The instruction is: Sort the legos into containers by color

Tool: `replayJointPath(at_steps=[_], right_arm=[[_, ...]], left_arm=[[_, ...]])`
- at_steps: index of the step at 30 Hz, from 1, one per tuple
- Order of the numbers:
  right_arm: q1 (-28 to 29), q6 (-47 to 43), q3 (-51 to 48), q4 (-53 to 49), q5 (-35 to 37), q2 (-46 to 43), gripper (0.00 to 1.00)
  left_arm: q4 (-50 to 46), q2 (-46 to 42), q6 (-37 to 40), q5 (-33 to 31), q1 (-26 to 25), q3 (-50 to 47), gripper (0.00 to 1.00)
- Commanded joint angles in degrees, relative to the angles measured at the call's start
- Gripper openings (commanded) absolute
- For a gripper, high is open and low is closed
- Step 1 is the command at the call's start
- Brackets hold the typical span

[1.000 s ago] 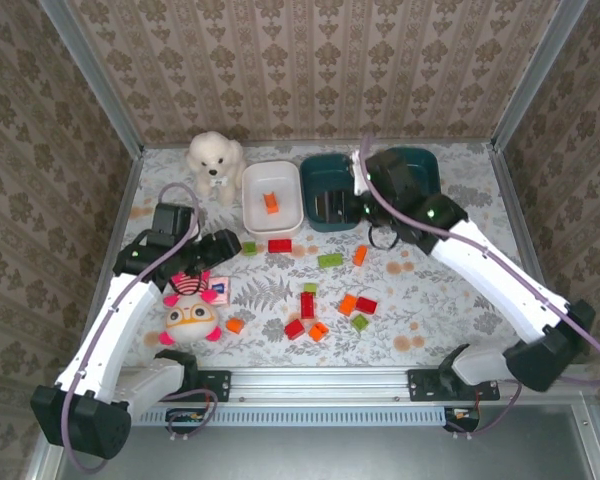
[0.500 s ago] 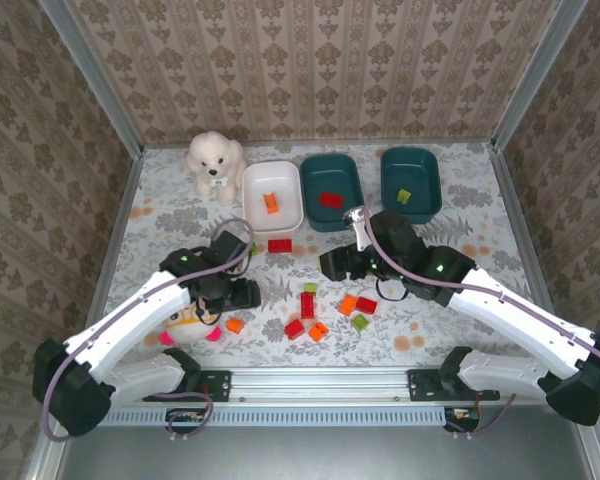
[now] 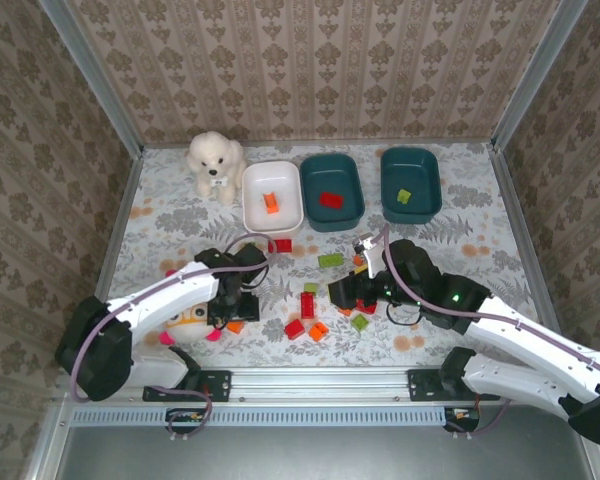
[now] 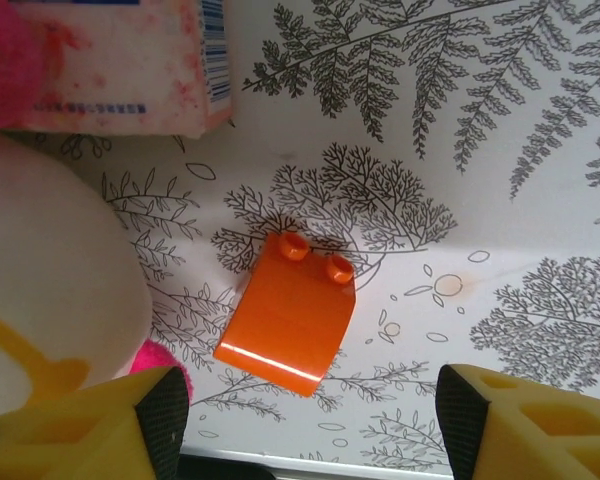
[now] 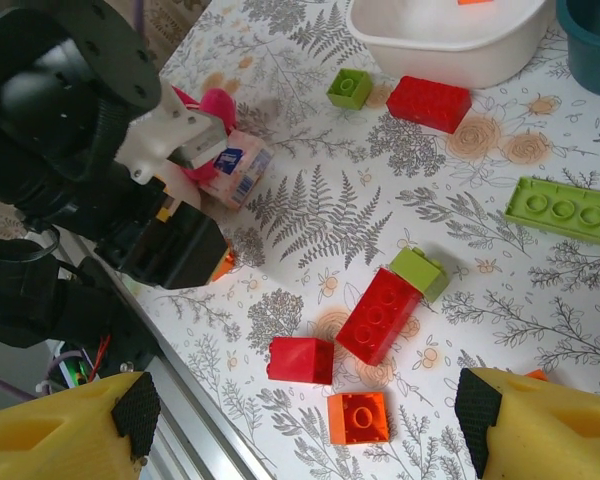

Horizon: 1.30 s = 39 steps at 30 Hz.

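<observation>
Nearest the front edge of the flower-patterned table (image 3: 160,215), the left hand (image 4: 302,415) hangs low over an orange sloped plastic brick (image 4: 288,325), its yellow fingers (image 4: 100,425) spread wide on either side and touching nothing: open and empty. That brick lies flat on the table just beside the round pink-and-white plush doll (image 4: 50,290) and near a small pink card (image 4: 120,70). The right hand (image 5: 305,420) is open and empty too, poised above a loose cluster: a long red brick (image 5: 380,315) touching a small lime green brick (image 5: 420,272), a square red brick (image 5: 302,360) and a small orange brick (image 5: 358,417). Farther out lie a flat lime green plate brick (image 5: 565,210), then a broad red brick (image 5: 430,103) and a lime green cube brick (image 5: 350,88) just beside the white plastic bin (image 3: 250,200). At the back, the white bin holds one orange brick (image 3: 271,203), the middle dark teal bin (image 3: 308,195) one red brick (image 3: 330,199) and the right dark teal bin (image 3: 432,195) one lime green brick (image 3: 403,196). By my reading the colour scheme is set but the sorting is at an early stage: three bricks are binned, and far more lie loose on the table. The orange sloped brick under the left hand looks like the next pick, bound for the white bin
</observation>
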Motion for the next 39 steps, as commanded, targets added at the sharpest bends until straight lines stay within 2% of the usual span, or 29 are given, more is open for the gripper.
replayJointPath(at_steps=[1, 12, 19, 31, 39], right_arm=[[0.07, 0.61, 0.0, 0.16, -0.08, -0.6, 0.81], [0.07, 0.13, 0.69, -1.48, 0.23, -0.54, 0.81], [0.08, 0.24, 0.58, -0.37, -0.82, -0.32, 0.82], [0.0, 0.57, 0.53, -0.35, -0.12, 0.35, 0.82], [-0.03, 1.46, -0.98, 2.26, -2.38, -0.24, 0.82]], left_arm=[[1.12, 2.01, 2.52, -1.17, 0.27, 0.94, 0.69], [3.68, 6.84, 3.76, -1.94, 0.69, 0.04, 0.71], [5.45, 7.53, 2.18, 0.77, 0.24, -2.08, 0.59], [4.86, 9.15, -1.07, 4.78, -2.0, -1.26, 0.55], [7.63, 11.11, -1.29, 3.68, -2.0, -2.06, 0.46]])
